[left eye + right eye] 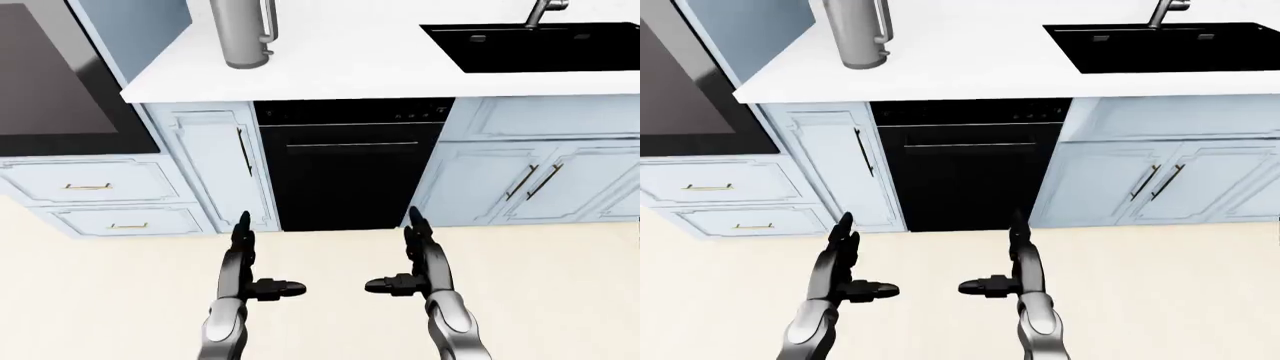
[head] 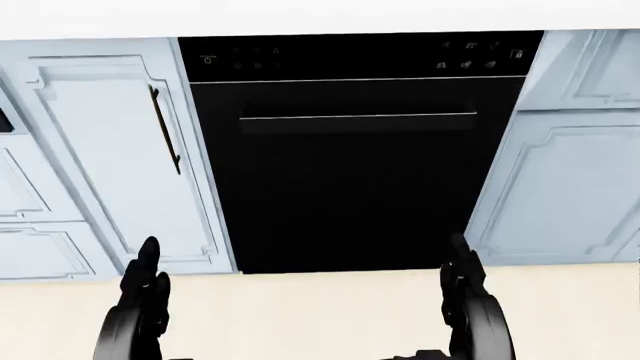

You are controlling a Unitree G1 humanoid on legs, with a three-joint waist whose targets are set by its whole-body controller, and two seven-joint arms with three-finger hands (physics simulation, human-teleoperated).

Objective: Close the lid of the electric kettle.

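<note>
Approach stage: grey cylindrical metal kettle (image 1: 243, 34) stands upper left; left hand (image 1: 243, 271) and right hand (image 1: 420, 270) hang open, empty, needing a closer reach.

The electric kettle (image 1: 241, 34) runs past the top edge of both eye views, so its lid cannot be seen, the sink's faucet (image 1: 545, 11) is likewise cut off at the top, and the head view's bottom edge crops the left robot hand (image 2: 135, 315) and right robot hand (image 2: 475, 319).
</note>
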